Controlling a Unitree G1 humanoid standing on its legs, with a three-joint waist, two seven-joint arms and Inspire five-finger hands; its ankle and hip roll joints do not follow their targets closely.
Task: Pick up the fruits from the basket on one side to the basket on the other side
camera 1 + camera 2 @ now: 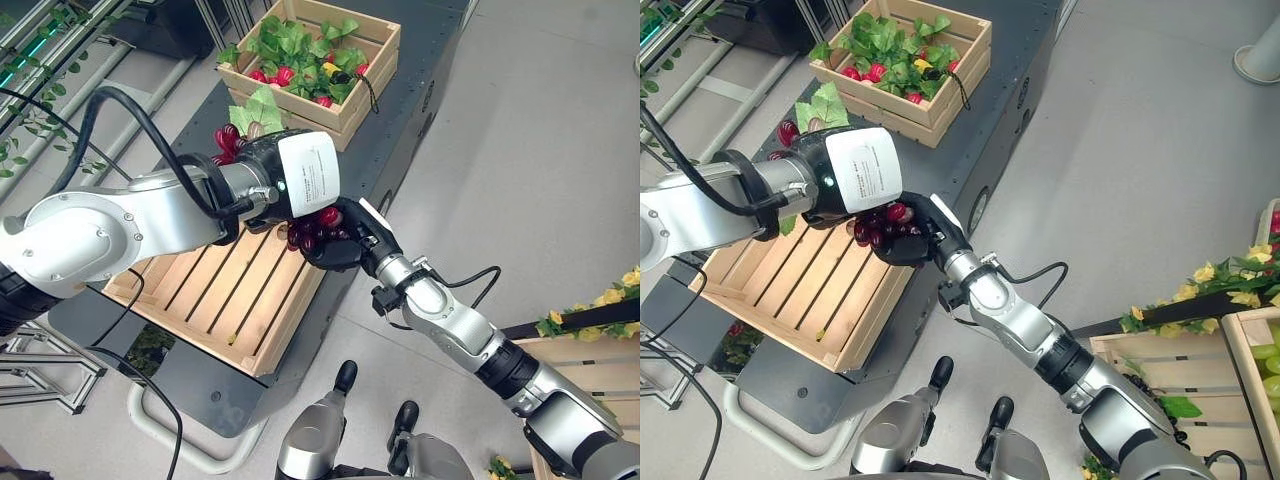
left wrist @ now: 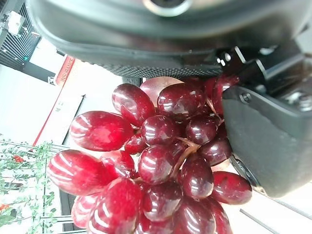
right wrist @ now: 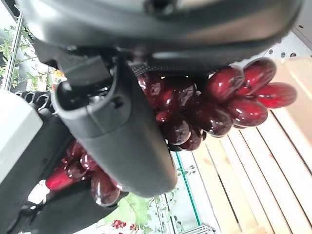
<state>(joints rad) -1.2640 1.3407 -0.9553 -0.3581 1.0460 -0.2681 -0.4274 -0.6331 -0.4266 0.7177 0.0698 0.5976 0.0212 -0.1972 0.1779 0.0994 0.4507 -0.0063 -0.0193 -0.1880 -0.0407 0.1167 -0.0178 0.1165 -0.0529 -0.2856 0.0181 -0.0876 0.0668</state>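
Red grapes (image 1: 880, 228) hang between 2 robot hands over the empty crate's (image 1: 790, 290) edge: left robot hand (image 1: 845, 175) and right robot hand (image 1: 910, 240) both clench the bunch. Uneven release might tear berries loose.

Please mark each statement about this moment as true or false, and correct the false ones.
1. Both hands meet at one bunch of red grapes. True: the left hand and the right hand are both on it.
2. The bunch lies on the floor. False: it is held up above the near edge of the slatted wooden crate.
3. The far crate holds green leaves and red fruit. True.
4. The grapes are green. False: they are dark red, as the left wrist view shows.
5. The slatted crate under the hands is piled full of fruit. False: its bare slats show.
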